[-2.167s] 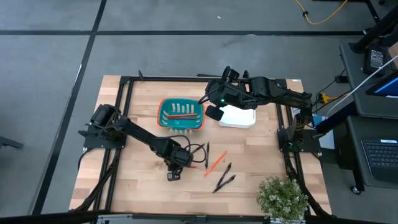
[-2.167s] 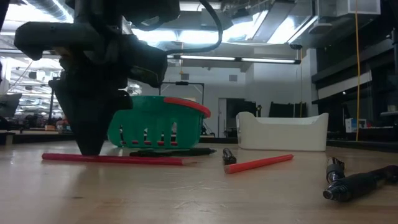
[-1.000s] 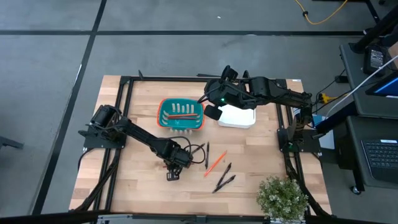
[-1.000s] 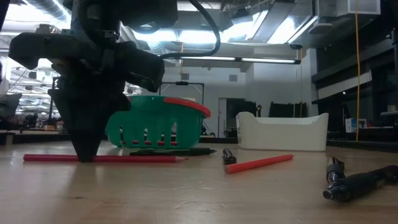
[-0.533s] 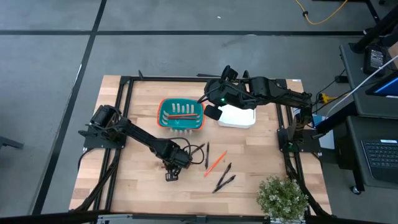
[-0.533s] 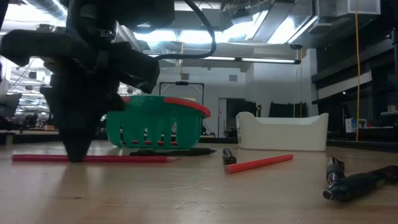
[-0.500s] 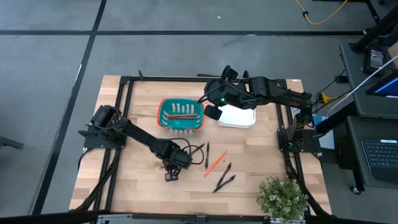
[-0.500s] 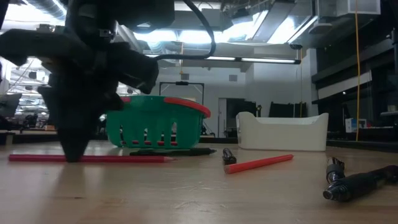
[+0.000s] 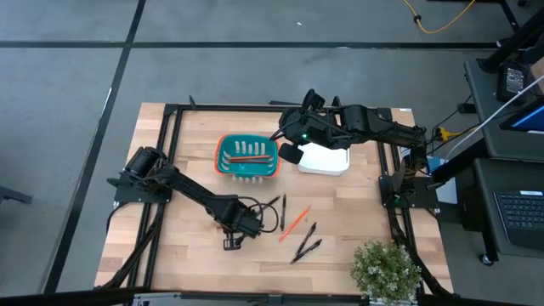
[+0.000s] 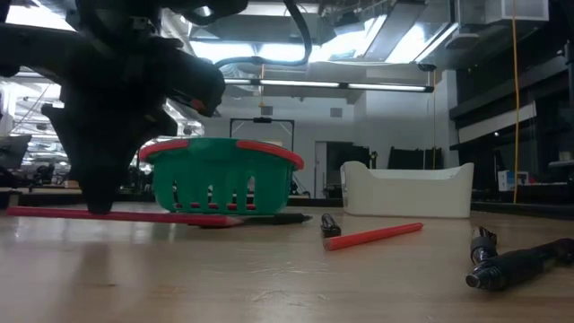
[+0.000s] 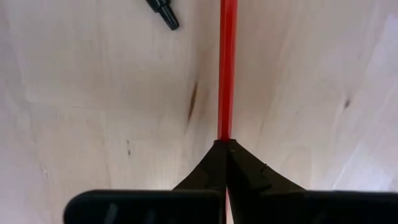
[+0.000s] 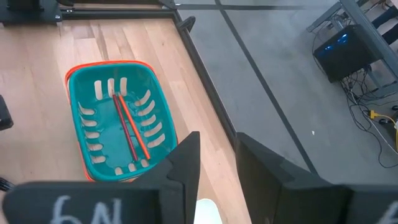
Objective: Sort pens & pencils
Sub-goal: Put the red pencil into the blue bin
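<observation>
My left gripper point(image 9: 240, 223) is at the table's middle front, shut on a red pencil point(image 10: 161, 216). It also shows in the left wrist view point(image 11: 224, 146). Another red-orange pencil point(image 9: 294, 222) lies flat on the table to its right, among black pens point(image 9: 283, 208) point(image 9: 308, 234) point(image 9: 307, 249). Two pencils point(image 12: 127, 127) lie in the teal basket point(image 9: 247, 156). My right gripper point(image 9: 289, 153) hovers open and empty between the basket and the white bin point(image 9: 325, 159); it also shows in the right wrist view point(image 12: 217, 158). My left gripper pinches the red pencil's shaft point(image 11: 225, 127) between its two fingertips, nearer the pencil's left end point(image 10: 18, 212). The fingers come from above, pointing down. The pencil hangs almost level, a little above the table, its right end point(image 10: 235, 221) slightly lower.
A black pen point(image 10: 269, 218) lies in front of the basket. A pen cap point(image 10: 330, 224) and black pens point(image 10: 516, 263) lie to the right. A potted plant point(image 9: 387, 270) stands at the near right corner. Bare wood lies to the left of my left gripper.
My left gripper has gone slightly toward the table's left and near edges, closing on the red pencil. The pencil first slid along the table with it and now is lifted a little clear of the wood.
</observation>
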Robot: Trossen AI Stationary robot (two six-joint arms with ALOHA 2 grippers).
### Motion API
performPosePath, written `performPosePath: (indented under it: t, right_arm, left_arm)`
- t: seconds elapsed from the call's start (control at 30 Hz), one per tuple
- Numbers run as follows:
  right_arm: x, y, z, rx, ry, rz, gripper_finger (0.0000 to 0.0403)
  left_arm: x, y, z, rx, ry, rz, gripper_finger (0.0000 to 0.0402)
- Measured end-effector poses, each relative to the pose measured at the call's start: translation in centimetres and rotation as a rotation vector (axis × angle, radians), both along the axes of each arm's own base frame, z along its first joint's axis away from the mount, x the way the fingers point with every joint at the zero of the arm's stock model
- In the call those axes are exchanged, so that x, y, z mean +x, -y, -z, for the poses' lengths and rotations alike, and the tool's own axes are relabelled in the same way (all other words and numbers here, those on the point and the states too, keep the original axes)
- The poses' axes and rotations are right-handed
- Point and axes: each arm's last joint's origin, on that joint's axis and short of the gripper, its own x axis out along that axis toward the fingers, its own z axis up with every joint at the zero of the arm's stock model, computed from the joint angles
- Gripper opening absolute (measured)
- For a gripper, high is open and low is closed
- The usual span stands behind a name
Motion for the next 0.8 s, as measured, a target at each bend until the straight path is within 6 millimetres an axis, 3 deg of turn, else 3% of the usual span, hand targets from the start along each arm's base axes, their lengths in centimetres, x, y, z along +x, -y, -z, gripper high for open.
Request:
performPosePath:
  t: [0.43, 0.8]
  right_arm:
    - [0.0, 0.0, 0.0, 0.0, 0.0, 0.0, 0.0102]
    - [0.0, 0.0, 0.0, 0.0, 0.0, 0.0, 0.0102]
  left_arm:
    - [-0.1, 0.4, -0.2, -0.003, 0.01, -0.008, 0.0001]
    - [-0.2, -0.9, -0.2, 0.072, -0.027, 0.101, 0.0]
